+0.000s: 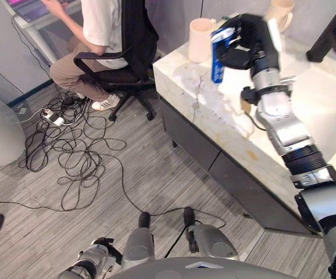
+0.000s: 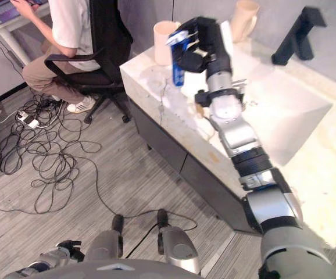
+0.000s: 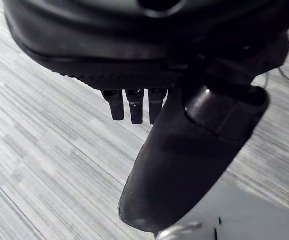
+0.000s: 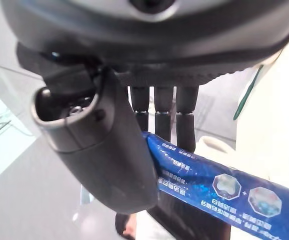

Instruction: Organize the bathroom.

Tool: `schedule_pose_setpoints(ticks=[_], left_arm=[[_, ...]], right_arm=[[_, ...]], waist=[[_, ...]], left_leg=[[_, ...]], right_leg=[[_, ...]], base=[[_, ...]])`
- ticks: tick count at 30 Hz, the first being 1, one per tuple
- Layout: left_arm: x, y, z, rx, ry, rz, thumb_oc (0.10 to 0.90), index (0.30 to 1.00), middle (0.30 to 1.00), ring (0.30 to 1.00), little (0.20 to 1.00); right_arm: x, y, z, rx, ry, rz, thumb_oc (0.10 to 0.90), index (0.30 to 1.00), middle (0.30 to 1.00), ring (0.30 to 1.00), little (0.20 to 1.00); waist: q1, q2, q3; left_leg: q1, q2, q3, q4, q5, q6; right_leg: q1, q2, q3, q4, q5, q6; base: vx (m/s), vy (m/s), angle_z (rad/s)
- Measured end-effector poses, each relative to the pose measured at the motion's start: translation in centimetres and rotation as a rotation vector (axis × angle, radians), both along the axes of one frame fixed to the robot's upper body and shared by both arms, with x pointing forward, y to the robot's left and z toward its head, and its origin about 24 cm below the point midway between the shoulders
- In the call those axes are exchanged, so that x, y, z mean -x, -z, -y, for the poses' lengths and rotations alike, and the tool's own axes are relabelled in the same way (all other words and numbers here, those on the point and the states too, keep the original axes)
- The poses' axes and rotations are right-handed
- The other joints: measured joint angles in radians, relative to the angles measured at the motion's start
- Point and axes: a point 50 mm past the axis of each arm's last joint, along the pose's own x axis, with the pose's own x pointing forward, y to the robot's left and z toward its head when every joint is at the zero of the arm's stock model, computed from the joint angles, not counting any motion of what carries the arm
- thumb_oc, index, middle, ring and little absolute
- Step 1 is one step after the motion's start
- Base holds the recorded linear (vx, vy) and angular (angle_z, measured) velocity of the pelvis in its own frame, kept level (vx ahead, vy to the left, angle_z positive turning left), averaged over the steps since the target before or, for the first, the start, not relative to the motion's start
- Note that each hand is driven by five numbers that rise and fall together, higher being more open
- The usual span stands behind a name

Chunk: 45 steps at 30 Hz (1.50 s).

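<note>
One slack finger and the right hand, pinching the blue tube above the counter, could have knocked the cup beside it.

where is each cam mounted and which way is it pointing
Left eye view: on the head, looking down at the counter; right hand grips a blue tube.
Right eye view: beside it, same scene; both share the tube and a cup.
Left wrist view: on the left wrist, along the left hand toward floor.
Right wrist view: on the right wrist, along the fingers pinching the tube.
</note>
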Motion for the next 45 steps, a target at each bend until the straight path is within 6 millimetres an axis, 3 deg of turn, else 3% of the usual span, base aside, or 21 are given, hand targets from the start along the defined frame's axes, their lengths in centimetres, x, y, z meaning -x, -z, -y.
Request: schedule_pose_setpoints(ticks=[2,6,9,13,16,18,20,21,22,24,25,27,28,30,34,39,44,45], left_arm=[[0.1,-0.2,-0.8,-0.022,-0.024,0.006,0.800,0.900,0.900,0.900,0.900],[0.0,-0.4,-1.5,-0.040,-0.023,0.020,0.800,0.900,0.900,0.900,0.900],[0.5,-0.3,-1.5,-0.039,-0.023,0.018,0.800,0.900,0.900,0.900,0.900],[1.3,0.0,-1.3,-0.030,-0.025,0.006,0.800,0.900,0.900,0.900,0.900],[1.5,0.0,-1.3,-0.030,-0.026,0.002,0.800,0.900,0.900,0.900,0.900],[1.5,-0.1,-1.7,-0.035,-0.048,0.005,0.800,0.900,0.900,0.900,0.900],[1.5,-0.2,-1.9,-0.044,-0.056,0.004,0.800,0.900,0.900,0.900,0.900],[2.0,-0.2,-2.3,-0.058,-0.063,-0.010,0.800,0.900,0.900,0.900,0.900],[2.1,-0.3,-2.8,-0.071,-0.065,-0.018,0.800,0.900,0.900,0.900,0.900],[0.5,-0.9,-3.5,-0.086,-0.058,0.035,0.800,0.900,0.900,0.900,0.900],[-0.6,-1.4,-3.7,-0.090,-0.047,0.072,0.800,0.900,0.900,0.900,0.900],[-2.6,-2.0,-3.5,-0.084,-0.001,0.138,0.800,0.900,0.900,0.900,0.900],[-3.5,-2.0,-2.4,-0.069,0.053,0.146,0.800,0.900,0.900,0.900,0.900],[-4.1,-1.7,-0.8,-0.035,0.102,0.146,0.800,0.900,0.900,0.900,0.900],[-3.0,-0.7,0.8,0.004,0.085,0.087,0.800,0.900,0.900,0.900,0.900],[-2.8,-0.6,0.9,0.013,0.046,0.089,0.800,0.900,0.900,0.900,0.900],[-1.7,-0.6,-0.4,-0.009,-0.049,0.076,0.800,0.900,0.900,0.900,0.900],[-0.6,-0.3,-0.6,-0.017,-0.056,0.049,0.800,0.900,0.900,0.900,0.900]], right_arm=[[0.0,-0.1,0.6,-0.007,0.026,-0.003,0.400,0.300,0.300,0.300,0.300],[0.0,0.0,0.4,-0.001,0.017,-0.008,0.400,0.300,0.300,0.300,0.300],[-0.1,0.0,-0.2,-0.035,-0.021,-0.014,0.400,0.300,0.300,0.300,0.300],[-0.3,0.4,-1.1,-0.062,-0.046,-0.023,0.400,0.300,0.300,0.300,0.300],[-0.3,0.5,-1.3,-0.067,-0.057,-0.028,0.400,0.300,0.300,0.300,0.300],[-0.4,0.7,-1.8,-0.075,-0.074,-0.035,0.400,0.300,0.300,0.300,0.300],[-0.4,1.2,-2.8,-0.097,-0.103,-0.046,0.400,0.300,0.300,0.300,0.300],[-0.3,1.6,-4.0,-0.122,-0.141,-0.053,0.400,0.300,0.300,0.300,0.300],[-0.3,1.8,-4.8,-0.120,-0.164,-0.056,0.400,0.300,0.300,0.300,0.300],[-0.2,1.9,-5.2,-0.115,-0.155,-0.047,0.400,0.300,0.300,0.300,0.300],[-0.2,1.7,-5.0,-0.116,-0.148,-0.041,0.400,0.300,0.300,0.300,0.300],[-0.3,1.1,-4.1,-0.089,-0.122,-0.027,0.400,0.300,0.300,0.300,0.300],[-0.7,0.3,-3.7,-0.065,-0.100,-0.008,0.400,0.300,0.300,0.300,0.300],[-1.6,0.0,-2.1,-0.039,-0.035,-0.016,0.400,0.300,0.300,0.300,0.300],[-1.4,-0.1,-3.0,-0.046,-0.077,-0.010,0.400,0.300,0.300,0.300,0.300],[-1.4,-0.2,-3.0,-0.036,-0.074,-0.008,0.400,0.300,0.300,0.300,0.300],[-0.8,-1.8,-0.4,0.001,-0.001,0.033,0.400,0.300,0.300,0.300,0.300],[-0.8,-2.0,-0.1,-0.008,0.005,0.040,0.400,0.300,0.300,0.300,0.300]], waist=[[0.008,-0.003,0.006],[0.017,0.000,0.009],[0.046,-0.014,0.018],[0.047,-0.027,0.024],[0.056,-0.036,0.024],[0.071,-0.059,0.035],[0.065,-0.077,0.049],[0.043,-0.101,0.054],[0.028,-0.113,0.054],[0.024,-0.118,0.058],[0.025,-0.118,0.059],[0.042,-0.126,0.057],[0.054,-0.086,0.081],[0.057,-0.053,0.098],[0.040,-0.052,0.099],[0.036,-0.054,0.101],[0.035,-0.061,0.093],[0.025,-0.070,0.065]], left_leg=[[-0.002,-0.040,0.019,0.007,-0.002,0.016],[0.020,-0.070,0.025,0.025,-0.022,0.042],[0.016,-0.092,0.018,0.091,-0.071,0.064],[0.015,-0.104,0.029,0.121,-0.096,0.074],[0.024,-0.128,0.042,0.129,-0.109,0.090],[0.022,-0.143,0.042,0.168,-0.148,0.131],[0.012,-0.129,0.053,0.213,-0.177,0.113],[-0.004,-0.130,0.068,0.244,-0.195,0.115],[-0.027,-0.137,0.067,0.276,-0.208,0.120],[-0.084,-0.135,0.046,0.341,-0.229,0.100],[-0.110,-0.131,0.027,0.352,-0.231,0.107],[-0.148,-0.144,-0.009,0.354,-0.208,0.083],[-0.157,-0.128,-0.026,0.354,-0.202,0.078],[-0.159,-0.122,-0.051,0.313,-0.182,0.078],[-0.118,-0.107,-0.059,0.219,-0.142,0.069],[-0.056,-0.097,-0.057,0.177,-0.136,0.058],[0.061,-0.093,-0.054,0.067,-0.108,0.055],[0.073,-0.092,-0.052,0.046,-0.104,0.055]], right_leg=[[-0.013,-0.036,0.022,0.014,-0.002,0.016],[0.018,-0.066,0.033,0.008,-0.011,0.045],[0.017,-0.072,0.062,0.033,-0.027,0.059],[0.019,-0.086,0.075,0.048,-0.043,0.064],[0.025,-0.086,0.090,0.040,-0.023,0.094],[-0.004,-0.085,0.113,0.108,-0.022,0.098],[-0.135,-0.080,0.132,0.316,-0.036,0.119],[-0.181,-0.080,0.170,0.347,-0.055,0.134],[-0.197,-0.074,0.212,0.290,-0.050,0.143],[-0.228,-0.051,0.271,0.291,-0.058,0.131],[-0.234,-0.050,0.260,0.322,-0.076,0.103],[-0.180,-0.065,0.193,0.277,-0.077,0.104],[-0.165,-0.068,0.156,0.225,-0.062,0.119],[-0.166,-0.066,0.131,0.202,-0.044,0.107],[-0.142,-0.059,0.115,0.157,-0.024,0.087],[-0.072,-0.055,0.111,0.103,-0.017,0.086],[0.047,-0.067,0.096,-0.006,0.009,0.091],[0.055,-0.066,0.096,-0.018,0.009,0.092]], base=[[0.06,0.081,-0.13],[0.04,0.095,0.01],[0.07,0.094,-0.19],[0.09,0.127,-0.09],[0.07,0.094,-0.21],[0.11,-0.054,-0.47],[0.05,-0.140,-0.39],[0.01,-0.188,-0.22],[0.00,-0.195,0.03],[-0.01,-0.128,0.31],[-0.03,-0.059,0.66],[-0.03,-0.059,0.56],[-0.02,-0.035,0.32],[-0.02,0.006,0.30],[0.05,0.030,0.05],[0.06,0.011,0.00],[0.15,0.030,0.03],[0.07,0.006,0.03]])
